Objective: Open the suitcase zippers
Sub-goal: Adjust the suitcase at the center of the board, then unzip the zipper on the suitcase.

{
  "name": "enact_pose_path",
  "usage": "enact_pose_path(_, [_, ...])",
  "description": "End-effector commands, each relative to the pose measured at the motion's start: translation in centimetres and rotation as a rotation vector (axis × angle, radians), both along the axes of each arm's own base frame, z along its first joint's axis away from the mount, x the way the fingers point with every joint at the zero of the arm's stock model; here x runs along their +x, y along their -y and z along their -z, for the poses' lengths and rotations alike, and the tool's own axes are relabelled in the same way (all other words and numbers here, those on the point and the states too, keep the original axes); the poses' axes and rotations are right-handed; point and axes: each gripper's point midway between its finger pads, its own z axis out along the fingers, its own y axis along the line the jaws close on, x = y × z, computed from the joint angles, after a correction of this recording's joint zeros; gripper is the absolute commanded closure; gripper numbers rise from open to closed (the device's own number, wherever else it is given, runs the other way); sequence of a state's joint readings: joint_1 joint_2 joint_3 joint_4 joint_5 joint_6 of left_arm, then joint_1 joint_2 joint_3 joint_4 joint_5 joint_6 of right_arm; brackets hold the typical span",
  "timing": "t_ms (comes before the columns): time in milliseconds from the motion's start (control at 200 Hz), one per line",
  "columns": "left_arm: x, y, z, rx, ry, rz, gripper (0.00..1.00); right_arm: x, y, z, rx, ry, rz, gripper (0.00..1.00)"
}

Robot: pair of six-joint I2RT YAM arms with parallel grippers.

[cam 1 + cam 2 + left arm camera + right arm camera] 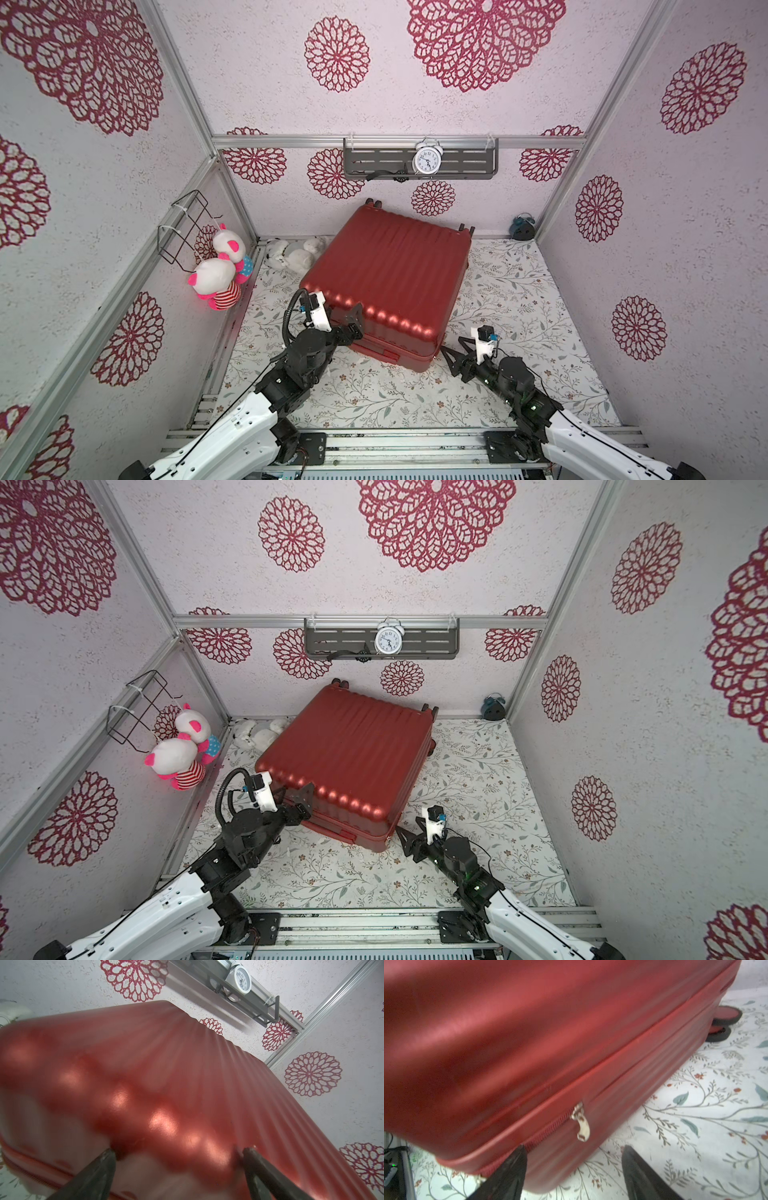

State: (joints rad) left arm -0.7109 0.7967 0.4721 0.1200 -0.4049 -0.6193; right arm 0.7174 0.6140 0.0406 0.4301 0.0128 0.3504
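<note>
Away on the left wall, a black wire rack [185, 226] is mounted, and two pink-eared plush toys [218, 276] are hung below it. A white plush animal [291, 254] is laid at the back of the floral-clothed worktop [519, 316], just beside the far left corner of the case.

Next, the left gripper [355, 320] is found at the near left edge of the red hard-shell suitcase [386, 270]. Its jaws are spread wide and nothing is clamped. In the left wrist view both fingertips [108, 1157] are seen right at the rounded rim of the ribbed lid, though real contact cannot be told through the blur.

The suitcase is laid flat in the middle of the worktop, turned at an angle, with its wheels [726, 1016] toward the back wall and the two shells shut together. Above it, a white twin-bell alarm clock [427, 160] is stood on a grey wall shelf [465, 166].

In the right wrist view, the red zipper track [550, 1128] is traced along the side seam, and a silver pull [582, 1126] is seen dangling from the slider by the near right corner.

The right gripper [449, 360] is held low just off that corner. Its jaws are apart and the pull hangs a little ahead of them, unpinched. A blue alarm clock [521, 228] is set in the back right corner.
</note>
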Motion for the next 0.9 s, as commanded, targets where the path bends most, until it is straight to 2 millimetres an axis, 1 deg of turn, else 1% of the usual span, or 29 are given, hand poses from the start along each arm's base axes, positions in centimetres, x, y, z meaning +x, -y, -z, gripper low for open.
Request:
enact_pose_path(0, [0.2, 2.5, -0.7, 0.041, 0.019, 0.102, 0.02, -0.5, 0.5, 1.0, -0.031, -0.02, 0.016, 0.25])
enact_pose_path(65, [0.6, 2.9, -0.2, 0.086, 0.002, 0.105, 0.02, -1.0, 0.3, 1.2, -0.016, -0.028, 0.006, 0.26])
enact_pose_path(180, [0.9, 3.2, 0.0, 0.104, -0.009, 0.113, 0.02, -1.6, 0.2, 1.6, -0.014, -0.031, -0.003, 0.25])
enact_pose_path(310, [1.0, 3.0, 0.1, 0.11, -0.009, 0.101, 0.02, -1.7, -0.4, 1.2, -0.008, -0.017, -0.019, 0.25])
enact_pose_path(395, [1.0, 2.9, 0.1, 0.107, -0.008, 0.096, 0.02, -1.4, -0.5, 1.0, -0.002, 0.001, 0.004, 0.26])
enact_pose_path(470, [1.0, 2.8, 0.0, 0.106, -0.007, 0.093, 0.02, -0.9, -0.5, 1.2, -0.058, 0.023, 0.05, 0.27])
enact_pose_path(605, [1.0, 2.6, 0.0, 0.107, -0.007, 0.088, 0.02, -0.3, -0.5, 1.1, -0.197, 0.102, 0.132, 0.28])
enact_pose_path(670, [1.1, 2.5, 0.0, 0.108, -0.007, 0.084, 0.02, -0.5, -1.2, 0.8, -0.253, 0.15, 0.139, 0.28])
enact_pose_path(810, [1.1, 2.4, -0.1, 0.108, -0.005, 0.08, 0.02, -0.4, -1.5, 0.4, -0.389, 0.243, 0.207, 0.31])
enact_pose_path(845, [1.0, 2.3, -0.1, 0.107, -0.005, 0.079, 0.02, -0.1, -1.3, 0.3, -0.414, 0.256, 0.236, 0.32])
enact_pose_path(860, [1.0, 2.3, -0.2, 0.106, -0.004, 0.078, 0.02, -0.5, -1.8, 0.3, -0.423, 0.266, 0.217, 0.32])
enact_pose_path(895, [1.1, 2.2, -0.2, 0.107, -0.004, 0.075, 0.02, -0.5, -2.1, 0.3, -0.441, 0.276, 0.221, 0.32])
